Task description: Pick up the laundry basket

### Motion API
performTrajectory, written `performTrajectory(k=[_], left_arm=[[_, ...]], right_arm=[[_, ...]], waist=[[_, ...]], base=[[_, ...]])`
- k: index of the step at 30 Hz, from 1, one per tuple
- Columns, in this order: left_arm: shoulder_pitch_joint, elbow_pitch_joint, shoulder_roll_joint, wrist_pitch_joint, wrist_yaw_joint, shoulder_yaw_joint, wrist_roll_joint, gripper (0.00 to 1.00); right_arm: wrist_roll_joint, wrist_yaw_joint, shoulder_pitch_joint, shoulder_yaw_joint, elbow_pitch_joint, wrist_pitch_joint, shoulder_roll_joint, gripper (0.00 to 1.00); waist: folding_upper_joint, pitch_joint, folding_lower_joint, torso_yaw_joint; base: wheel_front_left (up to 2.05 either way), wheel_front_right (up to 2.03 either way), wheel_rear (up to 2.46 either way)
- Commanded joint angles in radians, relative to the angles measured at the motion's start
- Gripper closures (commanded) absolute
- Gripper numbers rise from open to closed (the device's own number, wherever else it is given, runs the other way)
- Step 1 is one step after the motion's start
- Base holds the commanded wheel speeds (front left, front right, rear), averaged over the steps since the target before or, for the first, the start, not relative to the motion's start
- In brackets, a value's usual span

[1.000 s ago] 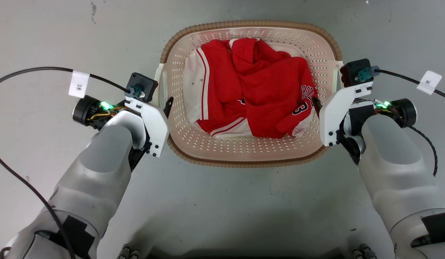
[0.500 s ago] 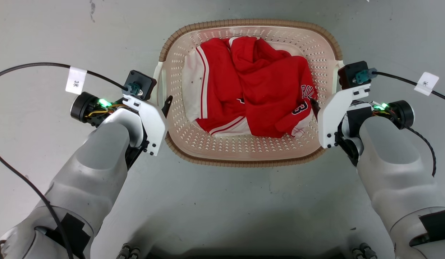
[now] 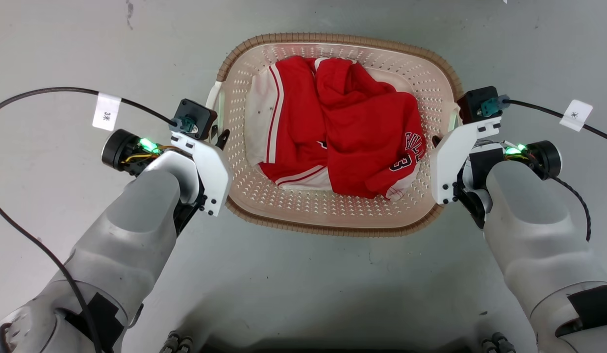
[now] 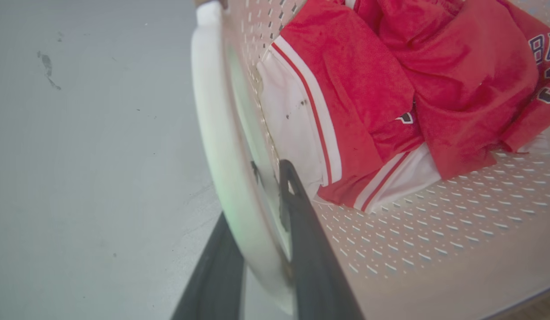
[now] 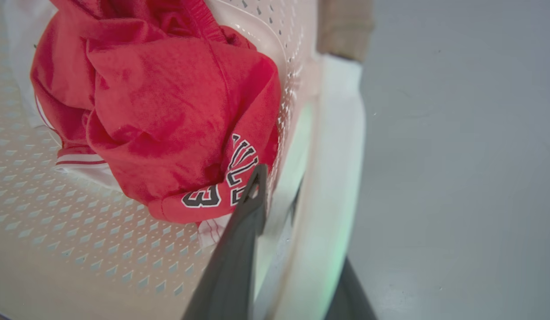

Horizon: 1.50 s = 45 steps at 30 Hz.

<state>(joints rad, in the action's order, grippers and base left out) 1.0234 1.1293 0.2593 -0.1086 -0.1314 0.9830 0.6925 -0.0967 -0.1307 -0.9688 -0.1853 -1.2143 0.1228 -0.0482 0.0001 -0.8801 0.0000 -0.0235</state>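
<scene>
The laundry basket [image 3: 333, 226], cream with perforated walls and a brown rim, sits between my two arms with a red and white jersey [image 3: 352, 132] inside. My left gripper [image 3: 216, 142] straddles the white left handle [image 4: 215, 146], one dark finger [image 4: 301, 231] inside the wall and the other outside, clamped on it. My right gripper [image 3: 435, 143] holds the white right handle [image 5: 339, 169] the same way, with its inner finger [image 5: 239, 249] just clear of the jersey's sleeve. I cannot tell whether the basket's bottom is off the floor.
Grey floor [image 3: 303, 279] surrounds the basket on all sides. Black cables with white tags [image 3: 106, 112] [image 3: 573, 115] trail from both wrists. My base's dark edge [image 3: 333, 347] lies along the bottom of the head view.
The basket has shifted a little toward me and turned slightly, and both grippers have moved with it on its handles.
</scene>
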Motion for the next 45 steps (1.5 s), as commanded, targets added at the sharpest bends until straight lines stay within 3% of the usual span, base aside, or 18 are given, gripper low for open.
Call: performTrajectory(k=[1, 11, 19, 34, 45], left_arm=[[0.001, 0.003, 0.009, 0.004, 0.003, 0.011, 0.004, 1.00], [-0.046, -0.032, 0.037, 0.052, 0.002, 0.106, 0.087, 1.00], [-0.101, -0.102, 0.079, 0.118, 0.002, 0.196, 0.181, 1.00], [-0.220, -0.275, 0.178, 0.338, 0.002, 0.292, 0.349, 1.00], [-0.264, -0.367, 0.229, 0.450, 0.000, 0.298, 0.390, 1.00]], right_arm=[[-0.005, 0.000, -0.021, -0.004, -0.002, -0.007, -0.004, 1.00], [-0.013, 0.000, 0.007, -0.037, -0.027, 0.027, -0.004, 1.00], [-0.030, 0.000, 0.046, -0.120, -0.043, 0.134, -0.005, 1.00], [-0.244, -0.001, 0.160, -0.346, 0.036, 0.371, -0.004, 1.00], [-0.358, -0.002, 0.222, -0.423, 0.033, 0.463, -0.002, 1.00]], waist=[[-0.0001, 0.007, 0.0000, 0.000], [-0.0001, 0.118, 0.0000, 0.013], [-0.0001, 0.255, 0.0000, 0.024], [-0.0001, 0.540, 0.0000, 0.035], [-0.0001, 0.699, 0.0000, 0.044]], base=[[0.00, 0.00, 0.00], [0.00, 0.00, 0.00], [0.00, 0.00, 0.00], [0.00, 0.00, 0.00], [0.00, 0.00, 0.00]])
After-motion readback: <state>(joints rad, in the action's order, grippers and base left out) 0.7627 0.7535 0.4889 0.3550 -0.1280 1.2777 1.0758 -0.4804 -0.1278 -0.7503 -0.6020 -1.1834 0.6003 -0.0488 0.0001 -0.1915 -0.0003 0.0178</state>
